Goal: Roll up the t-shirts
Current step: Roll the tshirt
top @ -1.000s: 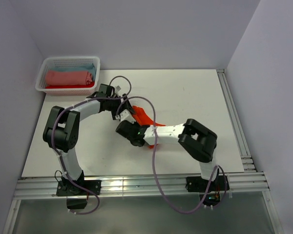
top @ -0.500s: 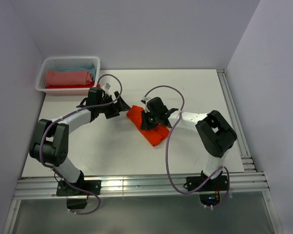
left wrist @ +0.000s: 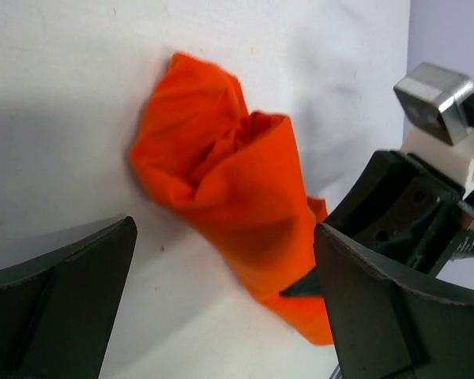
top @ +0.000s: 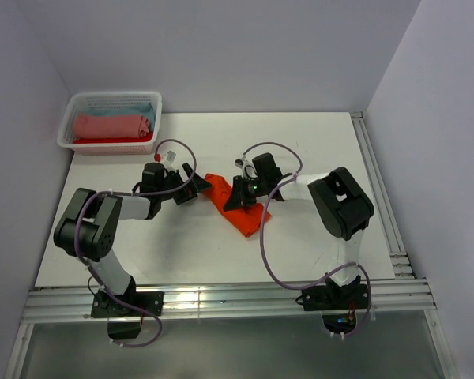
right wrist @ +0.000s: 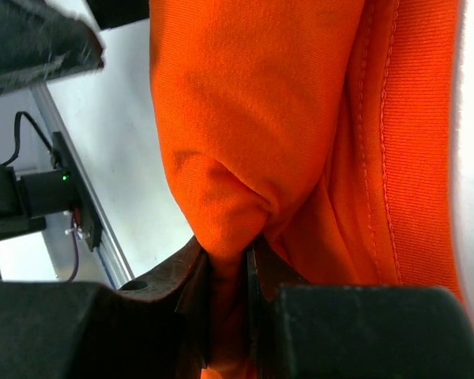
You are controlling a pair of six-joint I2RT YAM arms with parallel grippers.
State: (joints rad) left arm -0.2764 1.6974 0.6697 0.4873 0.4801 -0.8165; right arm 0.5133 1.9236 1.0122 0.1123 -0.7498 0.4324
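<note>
The orange t-shirt [top: 235, 207] lies bunched in a loose roll at the table's middle. It also shows in the left wrist view [left wrist: 229, 189] and fills the right wrist view [right wrist: 300, 134]. My right gripper [top: 238, 195] is shut on a fold of the orange cloth, jaws pinching it. My left gripper [top: 196, 187] is open and empty just left of the roll's left end; its fingers [left wrist: 55, 308] stand wide apart, not touching the cloth. More t-shirts, salmon-pink [top: 110, 125], pale blue and red, lie in the basket.
The white lattice basket [top: 67, 134] stands at the table's back left corner. A metal rail [top: 375, 189] runs along the table's right edge. Both arms' cables loop over the table near the shirt.
My left gripper has drawn back left off the orange shirt and lowered toward the table. My right gripper has turned in place and still holds the cloth.
</note>
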